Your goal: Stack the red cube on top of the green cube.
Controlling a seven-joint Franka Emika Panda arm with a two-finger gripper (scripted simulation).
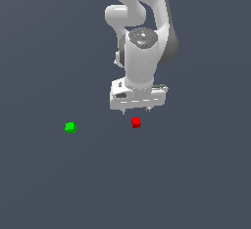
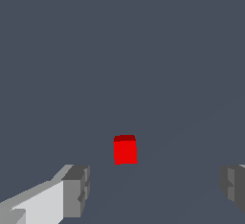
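Two tiny cubes sit well apart on the dark grey floor (image 1: 196,184), and you have yet to touch either. Farthest toward the exterior view's left lies the green cube (image 1: 70,127), alone and out of the wrist view altogether; leave it be for now, since it is your landing spot later.

Moving toward the exterior view's right, you find the red cube (image 1: 136,122) resting on the floor just beneath the white gripper (image 1: 137,110), which hangs over it on the white arm (image 1: 147,22). The wrist view shows that cube (image 2: 125,150) between the two grey fingertips (image 2: 76,192), though ahead of them rather than enclosed, and touching neither. Your pincer is released, its jaws spread wide with bare floor between them, grasping nothing.

Judging from this, your step in hand is the descent to grasp. Do it well by first centring the cube in the gap, since it looks closer to one fingertip than the other. Come straight down without drifting sideways, because a cube this small will likely skid at the slightest nudge from a pad. Stop just short of the floor, then close evenly on two opposite flat faces. Whether the jaws are square to those faces you cannot tell for certain, so check that alignment before you clench.
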